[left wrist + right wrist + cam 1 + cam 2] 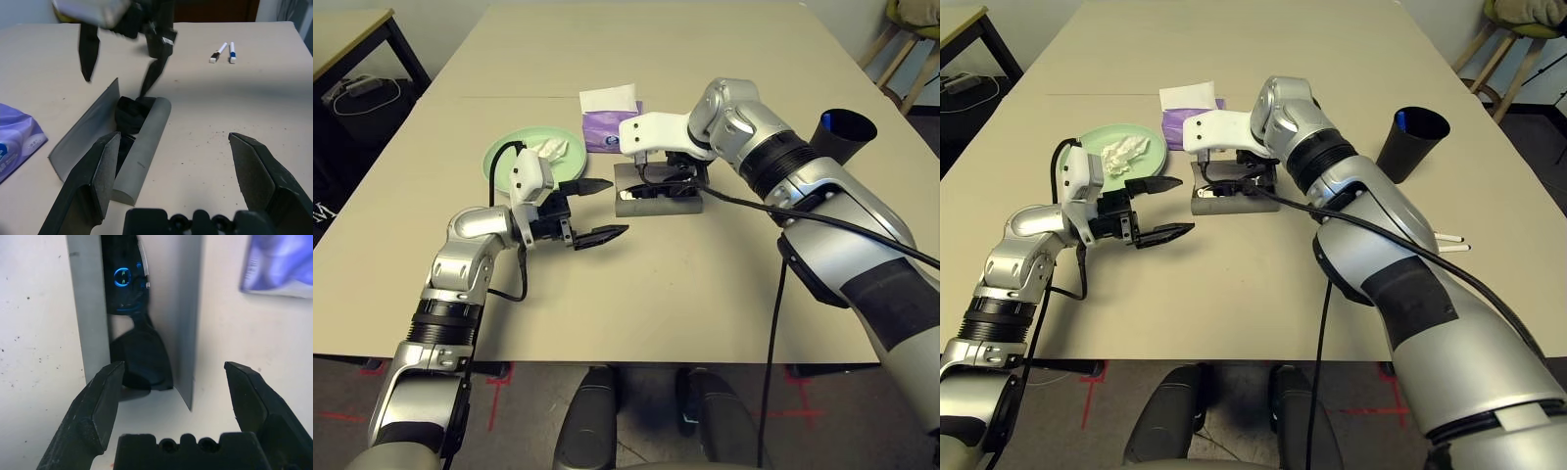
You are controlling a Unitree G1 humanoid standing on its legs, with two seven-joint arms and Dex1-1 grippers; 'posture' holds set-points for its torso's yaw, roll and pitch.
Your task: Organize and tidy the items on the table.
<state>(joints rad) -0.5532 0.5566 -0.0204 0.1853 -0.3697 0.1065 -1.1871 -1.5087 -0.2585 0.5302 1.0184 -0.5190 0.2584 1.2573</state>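
A black-legged side table (352,39) stood off to the left; on the far right, perhaps a wooden stool (901,49).

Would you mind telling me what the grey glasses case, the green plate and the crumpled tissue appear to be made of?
Grey glasses case: looks like a hard shell with a matte, faintly speckled skin, possibly plastic or faux leather; its open lid stands stiff and flat.
Green plate: probably plastic or melamine, smooth and evenly pale green with a soft sheen.
Crumpled tissue: thin white paper, judging by its soft irregular folds.
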